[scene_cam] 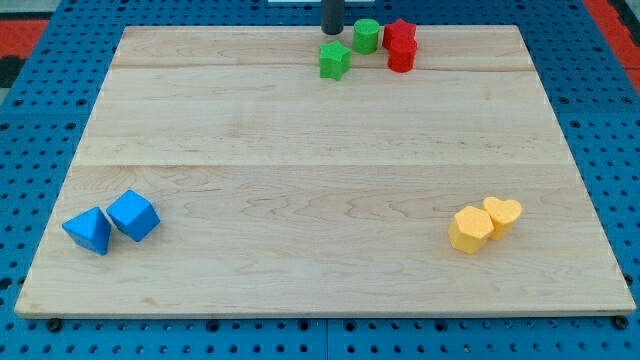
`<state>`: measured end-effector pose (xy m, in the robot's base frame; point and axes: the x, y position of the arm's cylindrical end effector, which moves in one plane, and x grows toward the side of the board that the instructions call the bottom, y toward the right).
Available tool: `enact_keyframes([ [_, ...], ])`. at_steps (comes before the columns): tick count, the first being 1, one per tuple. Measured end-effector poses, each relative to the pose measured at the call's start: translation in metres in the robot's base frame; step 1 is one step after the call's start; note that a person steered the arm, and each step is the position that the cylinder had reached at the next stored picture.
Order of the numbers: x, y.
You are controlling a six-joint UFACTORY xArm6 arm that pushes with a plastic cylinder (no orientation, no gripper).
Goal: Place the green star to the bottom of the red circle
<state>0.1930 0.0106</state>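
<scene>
The green star (334, 60) lies near the view's top edge of the wooden board (320, 200). The red circle (402, 57) lies to its right, a short gap apart. A red star (400, 32) touches the red circle from above. A green circle (366, 36) sits between the two, up and to the right of the green star. My tip (332, 32) is just above the green star, close to its top edge and left of the green circle. I cannot tell whether it touches the star.
Two blue blocks (88, 231) (133, 215) sit together at the bottom left. Two yellow blocks, a hexagon (470, 230) and a heart (503, 214), touch at the bottom right. A blue pegboard surrounds the board.
</scene>
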Motion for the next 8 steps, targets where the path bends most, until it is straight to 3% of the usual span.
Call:
enact_keyframes([
  [3,0.071,-0.017],
  [6,0.08,-0.006],
  [8,0.082,0.039],
])
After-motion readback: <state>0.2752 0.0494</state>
